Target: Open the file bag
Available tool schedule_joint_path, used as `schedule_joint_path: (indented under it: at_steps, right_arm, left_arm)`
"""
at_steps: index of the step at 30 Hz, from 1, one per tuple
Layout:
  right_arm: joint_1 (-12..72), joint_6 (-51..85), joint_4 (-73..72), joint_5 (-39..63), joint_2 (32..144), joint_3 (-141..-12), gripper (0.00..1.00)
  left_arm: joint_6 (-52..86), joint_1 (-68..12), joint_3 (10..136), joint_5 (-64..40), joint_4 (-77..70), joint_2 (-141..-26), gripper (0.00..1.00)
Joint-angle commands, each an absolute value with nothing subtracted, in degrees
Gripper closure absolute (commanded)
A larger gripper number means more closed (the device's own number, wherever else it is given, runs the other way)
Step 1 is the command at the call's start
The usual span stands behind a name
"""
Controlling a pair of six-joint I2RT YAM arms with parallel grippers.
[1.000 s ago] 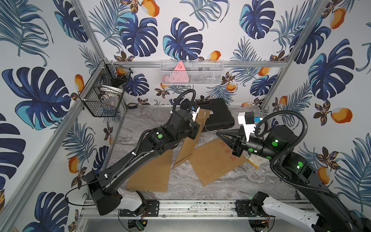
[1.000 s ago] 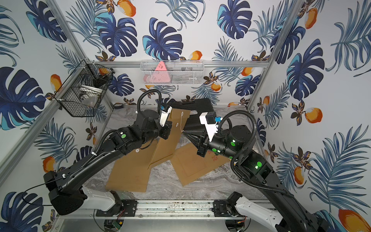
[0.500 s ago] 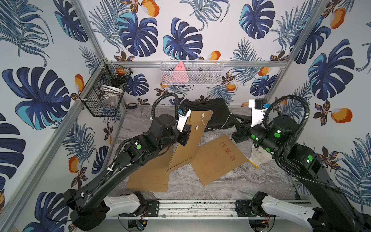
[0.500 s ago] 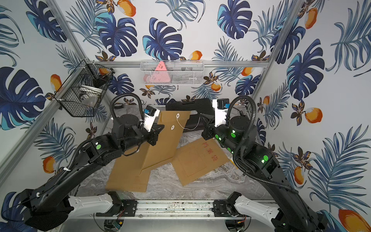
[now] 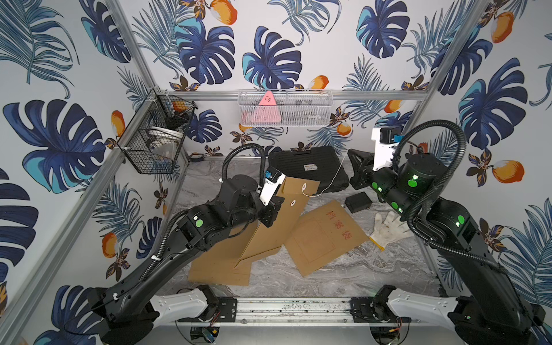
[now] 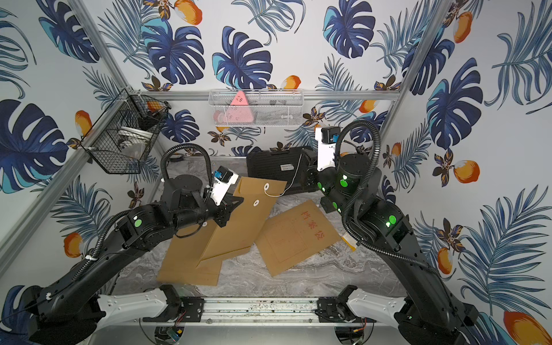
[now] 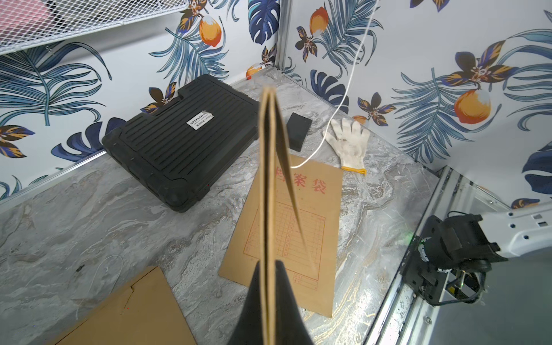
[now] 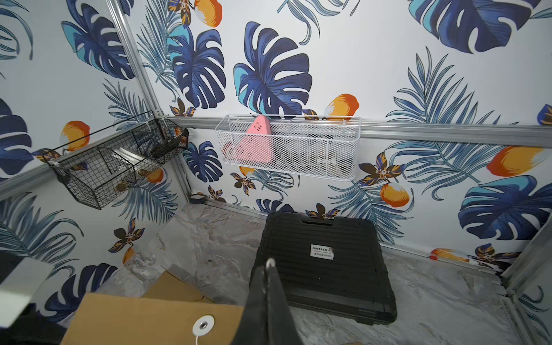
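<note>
In both top views my left gripper point(image 5: 269, 215) point(image 6: 226, 212) is shut on the left edge of a brown file bag point(image 5: 288, 215) point(image 6: 246, 215) and holds it tilted up off the table. The left wrist view shows the bag point(image 7: 265, 179) edge-on between the shut gripper point(image 7: 270, 265), its flap standing slightly off the body. A white string point(image 5: 331, 179) point(image 6: 291, 179) runs slack from the flap's round button point(image 5: 304, 187) to my right gripper point(image 5: 349, 153) point(image 6: 302, 153). That gripper point(image 8: 270, 265) is shut on the string's end, above the black case.
A second file bag with red characters point(image 5: 325, 236) lies flat at centre right, and a third point(image 5: 221, 265) lies under the held one. A black case point(image 5: 307, 167), a small black box point(image 5: 358, 201) and a white glove point(image 5: 388, 227) sit at the back right. Wire baskets point(image 5: 155, 143) point(image 5: 283, 109) hang on the walls.
My right gripper has pulled back and to the right from the bag, drawing the string out. My left arm has moved toward my base, carrying the lifted bag with it.
</note>
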State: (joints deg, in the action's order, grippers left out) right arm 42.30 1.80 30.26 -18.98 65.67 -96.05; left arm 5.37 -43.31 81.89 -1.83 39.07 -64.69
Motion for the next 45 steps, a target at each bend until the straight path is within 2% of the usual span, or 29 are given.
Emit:
schedule_joint_path:
  at_steps: [1,7,14,18,29,42,43,45]
  right_arm:
    - [41.91,-1.68,30.03,-20.68,68.13,-98.53,1.0]
    - [37.92,-2.3,33.8,-15.95,74.08,-105.09,1.0]
    - [28.09,1.45,34.01,-2.94,80.02,-109.75,1.0]
    - [27.03,0.04,33.58,3.88,83.43,-111.26,1.0]
    - [24.71,0.56,34.1,13.79,90.51,-110.85,1.0]
    - [23.69,2.51,40.89,17.36,101.95,-112.95,1.0]
    - [23.64,2.62,41.56,17.64,102.63,-113.34,0.94]
    - [23.43,3.02,42.29,17.85,103.58,-113.88,0.7]
  left_arm:
    - [3.53,-43.24,82.92,-5.95,38.85,-64.86,1.0]
    - [2.94,-43.24,82.97,-7.95,38.82,-65.38,1.0]
    - [2.54,-43.26,83.5,-11.19,39.31,-65.83,1.0]
    - [2.7,-43.3,83.78,-13.88,39.12,-66.16,1.0]
    - [3.85,-43.33,82.94,-22.21,36.05,-66.37,1.0]
    - [6.42,-43.33,80.22,-25.71,30.95,-64.75,1.0]
    - [6.63,-43.33,79.99,-25.46,30.65,-64.66,1.0]
    - [7.2,-43.33,79.26,-24.74,29.94,-64.21,1.0]
